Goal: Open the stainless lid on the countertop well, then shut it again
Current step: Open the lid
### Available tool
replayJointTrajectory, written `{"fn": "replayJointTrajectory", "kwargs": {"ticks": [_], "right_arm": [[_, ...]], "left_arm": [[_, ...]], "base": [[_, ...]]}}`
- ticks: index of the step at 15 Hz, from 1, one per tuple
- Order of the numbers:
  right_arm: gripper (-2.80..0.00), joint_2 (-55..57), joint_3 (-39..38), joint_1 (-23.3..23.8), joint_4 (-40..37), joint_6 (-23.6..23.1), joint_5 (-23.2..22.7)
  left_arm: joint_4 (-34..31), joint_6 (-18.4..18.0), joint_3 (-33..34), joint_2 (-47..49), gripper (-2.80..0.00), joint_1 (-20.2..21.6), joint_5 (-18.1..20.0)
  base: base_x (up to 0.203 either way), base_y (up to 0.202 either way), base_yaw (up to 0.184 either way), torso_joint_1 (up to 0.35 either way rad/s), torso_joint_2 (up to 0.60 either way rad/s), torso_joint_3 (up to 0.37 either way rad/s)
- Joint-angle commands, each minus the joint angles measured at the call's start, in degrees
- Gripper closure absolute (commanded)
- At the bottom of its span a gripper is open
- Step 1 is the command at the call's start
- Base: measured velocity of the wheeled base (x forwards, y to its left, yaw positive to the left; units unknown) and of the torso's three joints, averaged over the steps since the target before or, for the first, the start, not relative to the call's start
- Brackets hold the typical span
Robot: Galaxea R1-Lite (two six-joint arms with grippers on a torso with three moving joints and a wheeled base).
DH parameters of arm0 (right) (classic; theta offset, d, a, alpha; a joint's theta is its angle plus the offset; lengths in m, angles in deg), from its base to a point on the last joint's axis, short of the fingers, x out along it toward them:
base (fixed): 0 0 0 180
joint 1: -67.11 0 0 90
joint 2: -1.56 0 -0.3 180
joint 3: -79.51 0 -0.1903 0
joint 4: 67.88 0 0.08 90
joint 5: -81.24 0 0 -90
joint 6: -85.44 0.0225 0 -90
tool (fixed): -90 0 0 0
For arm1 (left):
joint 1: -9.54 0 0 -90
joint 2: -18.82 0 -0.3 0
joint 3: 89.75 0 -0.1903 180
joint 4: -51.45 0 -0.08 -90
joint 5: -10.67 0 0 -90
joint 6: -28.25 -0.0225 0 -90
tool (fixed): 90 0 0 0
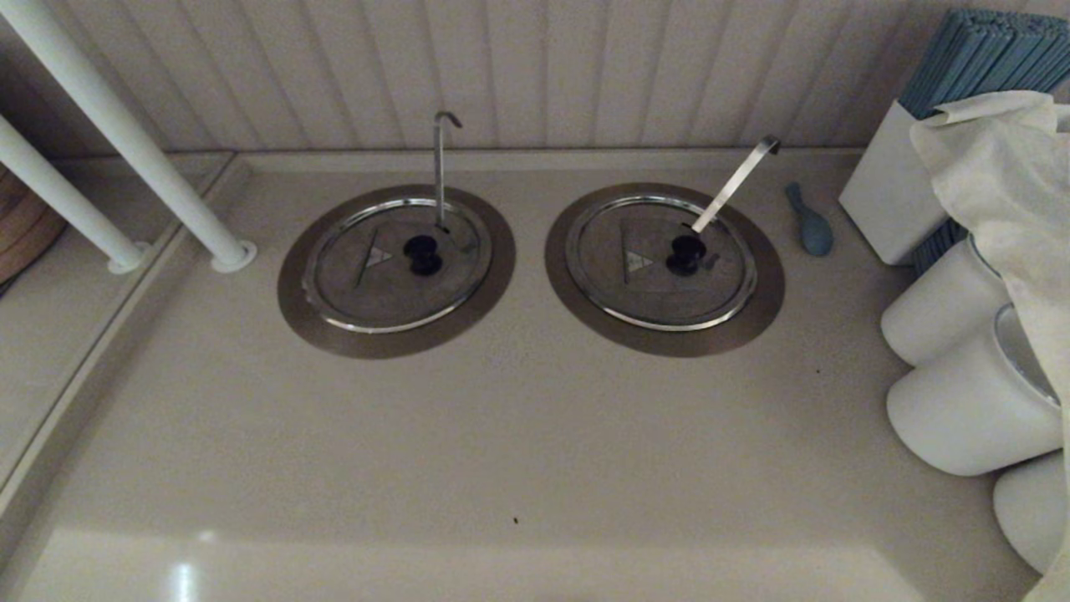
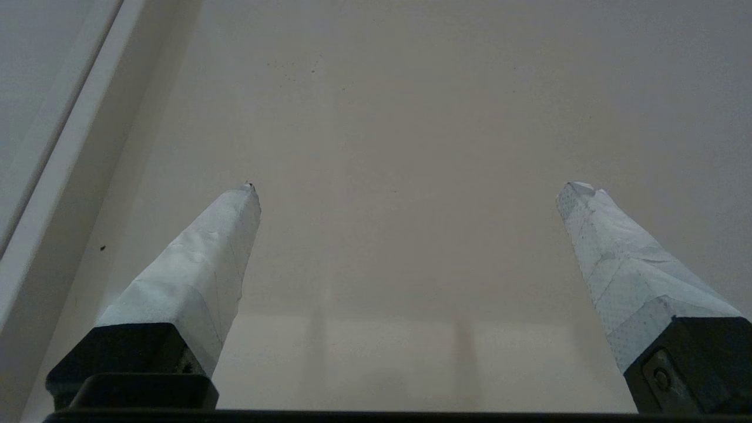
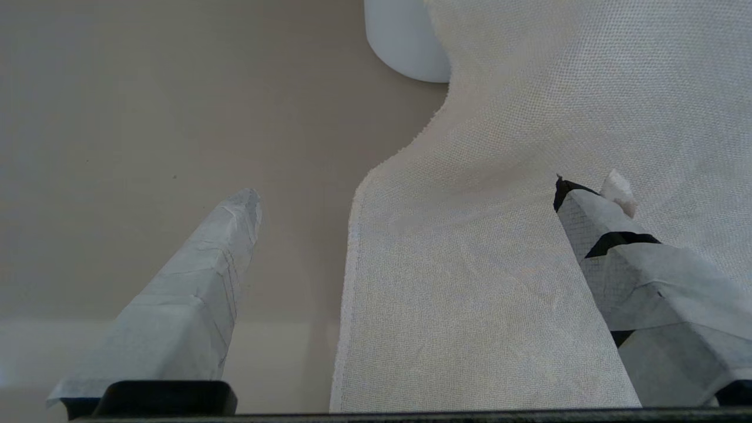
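Note:
The stainless lid [image 1: 368, 288] lies flat and shut on the countertop well, whose dull steel collar [image 1: 301, 322] rings it at the left of the head view. Its black knob [image 1: 423, 254] sits beside the thin hook-ended ladle rod [image 1: 440, 167], which stands upright through the lid. Neither arm shows in the head view. My left gripper [image 2: 405, 188] is open over bare beige counter, far from the lid. My right gripper [image 3: 405, 194] is open too, with nothing held; a white cloth [image 3: 499, 264] lies beneath it.
The twin lid [image 1: 648, 288] with its broad flat ladle handle [image 1: 736, 184] sits to the right. A blue spoon [image 1: 811, 224] lies beside it. White jars [image 1: 961, 401], a draped cloth [image 1: 1003, 184] and a white box [image 1: 886, 192] crowd the right edge. White poles [image 1: 125, 134] stand at the left.

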Motion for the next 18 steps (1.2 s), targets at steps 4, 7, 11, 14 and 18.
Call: {"fn": "replayJointTrajectory", "kwargs": {"ticks": [4, 7, 11, 14, 18], "right_arm": [[-2.80, 0.1, 0.0, 0.0, 0.0, 0.1, 0.0], [-2.80, 0.1, 0.0, 0.0, 0.0, 0.2, 0.0], [-2.80, 0.1, 0.0, 0.0, 0.0, 0.3, 0.0], [-2.80, 0.1, 0.0, 0.0, 0.0, 0.5, 0.1], [-2.80, 0.1, 0.0, 0.0, 0.0, 0.5, 0.1]], "left_arm": [[0.0, 0.0, 0.0, 0.1, -2.80, 0.0, 0.0], [0.0, -0.1, 0.0, 0.0, -2.80, 0.1, -0.1], [-2.9, 0.5, -10.9, 0.9, -2.80, 0.1, 0.4], [-6.9, 0.6, -19.0, 11.2, -2.80, 0.1, 2.4], [0.8, 0.7, -24.8, 31.1, -2.80, 0.0, 6.1]], "base": [[0.000, 0.000, 0.000, 0.000, 0.00, 0.000], [0.000, 0.000, 0.000, 0.000, 0.00, 0.000], [0.000, 0.000, 0.000, 0.000, 0.00, 0.000], [0.000, 0.000, 0.000, 0.000, 0.00, 0.000], [0.000, 0.000, 0.000, 0.000, 0.00, 0.000]]}}
